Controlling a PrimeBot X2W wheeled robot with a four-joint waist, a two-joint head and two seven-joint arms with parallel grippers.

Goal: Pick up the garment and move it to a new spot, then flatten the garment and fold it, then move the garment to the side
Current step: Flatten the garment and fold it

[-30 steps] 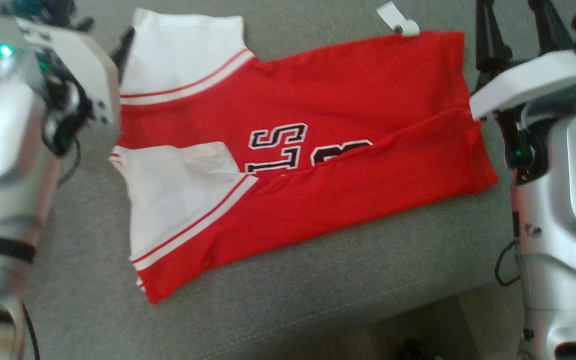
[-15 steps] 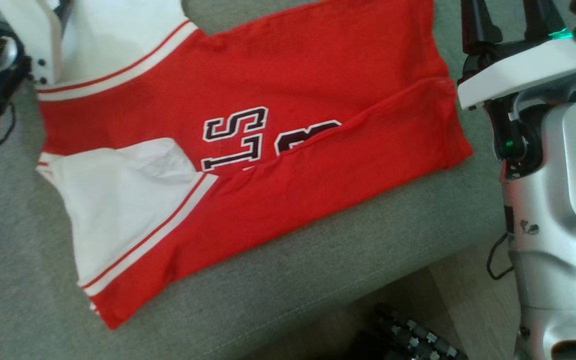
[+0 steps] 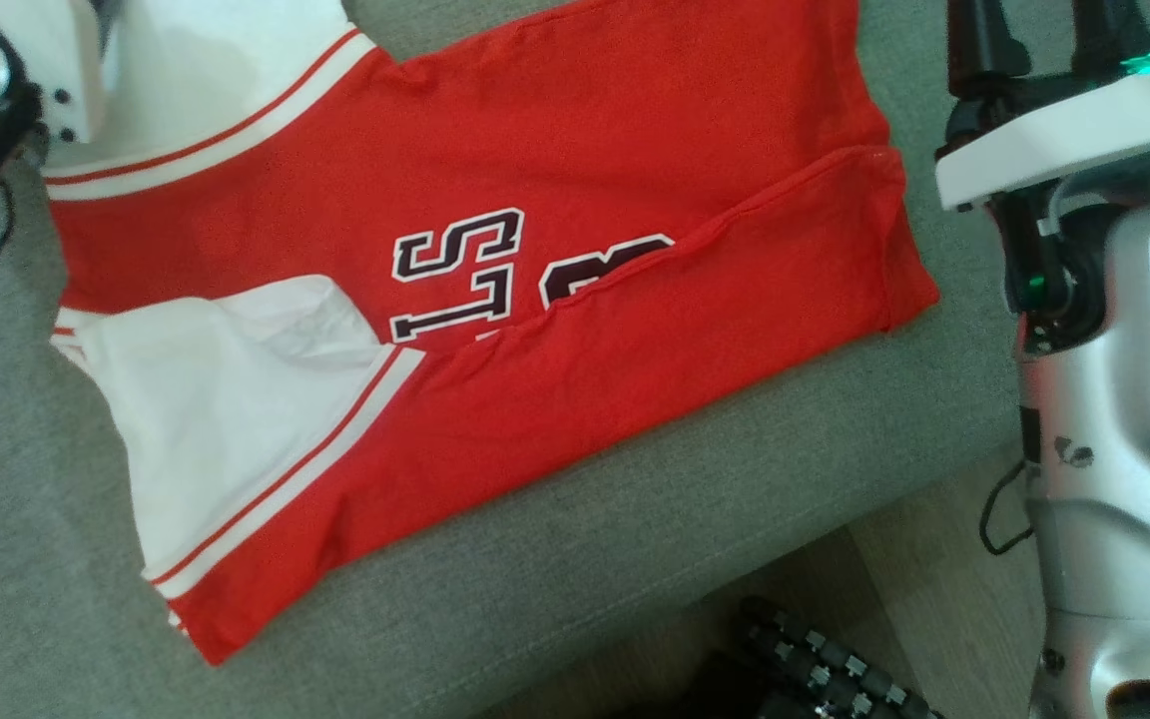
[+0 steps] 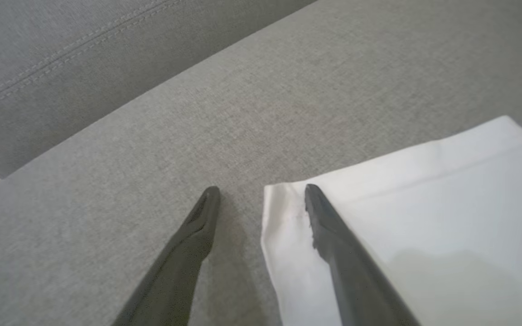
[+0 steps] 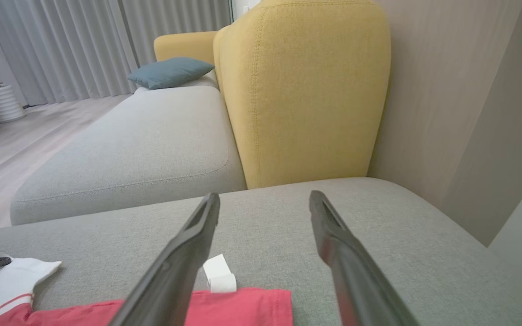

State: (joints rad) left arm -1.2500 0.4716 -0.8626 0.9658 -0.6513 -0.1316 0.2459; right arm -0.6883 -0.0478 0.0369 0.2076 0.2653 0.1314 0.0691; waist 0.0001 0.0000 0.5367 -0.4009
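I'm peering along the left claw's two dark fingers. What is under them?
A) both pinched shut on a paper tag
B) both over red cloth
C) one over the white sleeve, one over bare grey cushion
C: in the left wrist view the left gripper stands open, with one finger over the corner of the white sleeve and the other over the grey cushion.

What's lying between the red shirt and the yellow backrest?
Right wrist view: a small white tag right at the shirt's edge, then bare grey cushion up to the backrest.
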